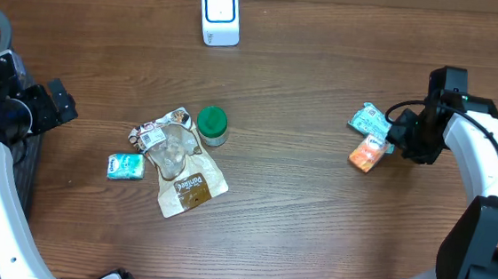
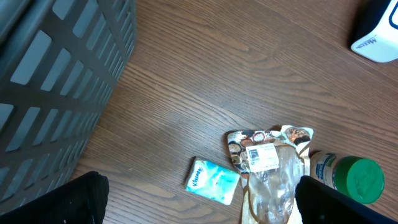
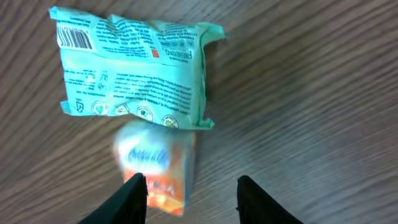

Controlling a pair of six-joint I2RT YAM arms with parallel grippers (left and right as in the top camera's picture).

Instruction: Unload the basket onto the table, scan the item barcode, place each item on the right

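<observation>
Our right gripper [image 3: 191, 184] hangs with jaws parted, nothing between them, above the orange box [image 1: 366, 154], which lies against the teal packet [image 1: 370, 122], well apart from the scanner [image 1: 220, 14]. Our left gripper [image 2: 198, 182] gapes wide, empty.

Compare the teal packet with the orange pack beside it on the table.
The teal packet is broader than the orange pack. The teal packet shows a barcode and fine print face up; the orange pack is blurred, no barcode legible. The teal packet is a soft sealed wrapper; the orange pack looks boxier. Both lie on the wooden table, edges meeting.
</observation>
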